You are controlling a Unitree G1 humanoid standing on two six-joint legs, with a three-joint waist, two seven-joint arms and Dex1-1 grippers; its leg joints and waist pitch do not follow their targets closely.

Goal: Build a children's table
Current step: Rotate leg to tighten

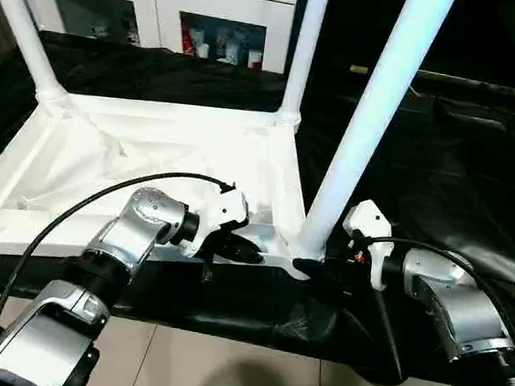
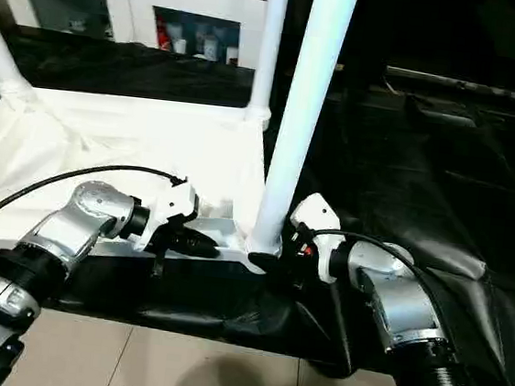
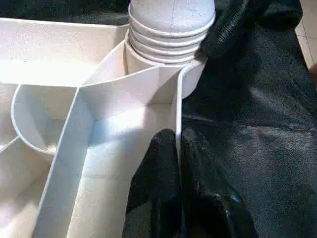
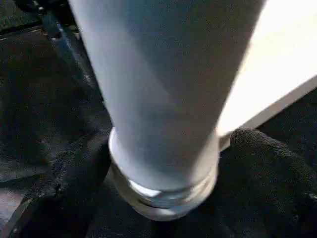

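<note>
The children's table lies upside down on black cloth, its white ribbed top (image 1: pixel 151 154) facing up. Three white legs stand in corner sockets: far left (image 1: pixel 22 25), far right (image 1: pixel 302 50) and near right (image 1: pixel 366 121). My left gripper (image 1: pixel 243 247) is shut on the top's thin near rim wall (image 3: pixel 177 99), just left of the near right socket (image 3: pixel 163 54), with one black finger (image 3: pixel 158 163) on each side of the wall. My right gripper (image 1: pixel 310 265) stands open around the base of the near right leg (image 4: pixel 163 99), one finger (image 4: pixel 267 163) on either side of it.
Black cloth (image 1: pixel 445 157) covers the work surface and stretches away to the right. A white cabinet (image 1: pixel 166 8) with glass doors stands behind. The surface's front edge runs just below my grippers, with tiled floor (image 1: pixel 220 373) beneath. A black cable (image 1: pixel 71 215) loops over my left forearm.
</note>
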